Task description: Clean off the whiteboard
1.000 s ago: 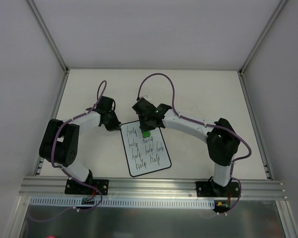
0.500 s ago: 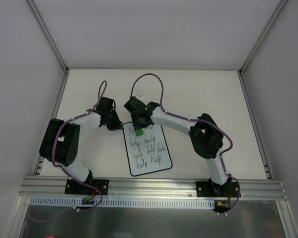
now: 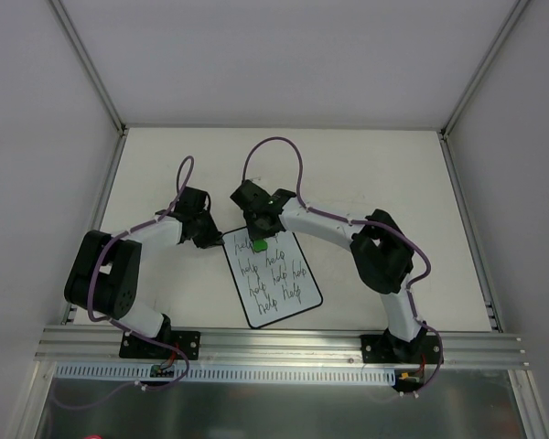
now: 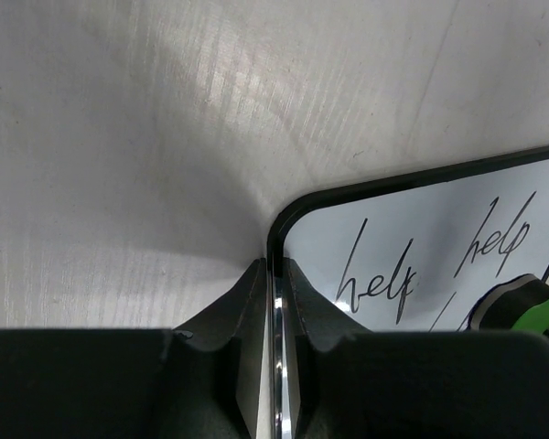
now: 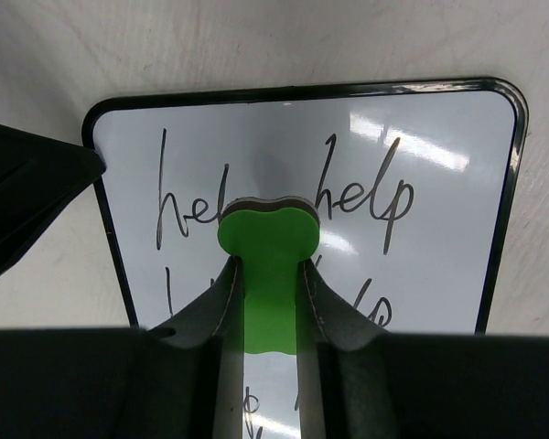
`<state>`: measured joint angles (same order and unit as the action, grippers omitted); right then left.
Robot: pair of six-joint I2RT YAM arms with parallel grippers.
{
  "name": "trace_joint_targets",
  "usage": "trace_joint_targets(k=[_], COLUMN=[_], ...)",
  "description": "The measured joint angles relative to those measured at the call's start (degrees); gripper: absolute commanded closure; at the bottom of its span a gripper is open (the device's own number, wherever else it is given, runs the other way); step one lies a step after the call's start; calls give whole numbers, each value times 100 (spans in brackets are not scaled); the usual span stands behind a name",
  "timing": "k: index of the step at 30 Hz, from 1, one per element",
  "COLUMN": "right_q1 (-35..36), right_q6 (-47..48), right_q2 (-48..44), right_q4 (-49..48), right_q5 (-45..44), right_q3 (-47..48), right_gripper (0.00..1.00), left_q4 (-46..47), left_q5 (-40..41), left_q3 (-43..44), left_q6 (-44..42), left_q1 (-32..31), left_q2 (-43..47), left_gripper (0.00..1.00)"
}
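The whiteboard [image 3: 272,279] lies flat on the table, white with a thin black border and "help" written on it several times. It also shows in the right wrist view [image 5: 421,229] and in the left wrist view [image 4: 412,238]. My left gripper [image 3: 212,238] is shut on the whiteboard's far left edge [image 4: 276,302]. My right gripper [image 3: 259,240] is shut on the green bone-shaped eraser [image 5: 268,265], whose dark felt end rests on the board between the top two words. The eraser also shows in the top view [image 3: 259,245] and at the left wrist view's right edge [image 4: 523,306].
The white table [image 3: 366,174] is walled by white panels at the back and both sides. A metal rail [image 3: 284,343] runs along the near edge by the arm bases. Purple cables loop above both arms.
The right gripper with the eraser moved left across the top of the board. The board's near end has swung slightly to the right. The left arm shifted a little while holding the edge.
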<state>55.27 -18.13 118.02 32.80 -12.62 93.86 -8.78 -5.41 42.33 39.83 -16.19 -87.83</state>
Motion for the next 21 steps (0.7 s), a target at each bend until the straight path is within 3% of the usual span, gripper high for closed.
trace_joint_targets(k=[4,21], right_q1=[-4,-11], right_q6=[31,-33], right_q2=[0,699], right_q4=[-2,-7], right_q5=[0,138], right_q3=[0,837], right_gripper=[100,100], left_q4=[42,236], left_q5=[-26,-59], left_q3=[33,59], left_q6=[17,66], left_q1=[0,-35], left_q2=[-70,-153], left_gripper=[100,100])
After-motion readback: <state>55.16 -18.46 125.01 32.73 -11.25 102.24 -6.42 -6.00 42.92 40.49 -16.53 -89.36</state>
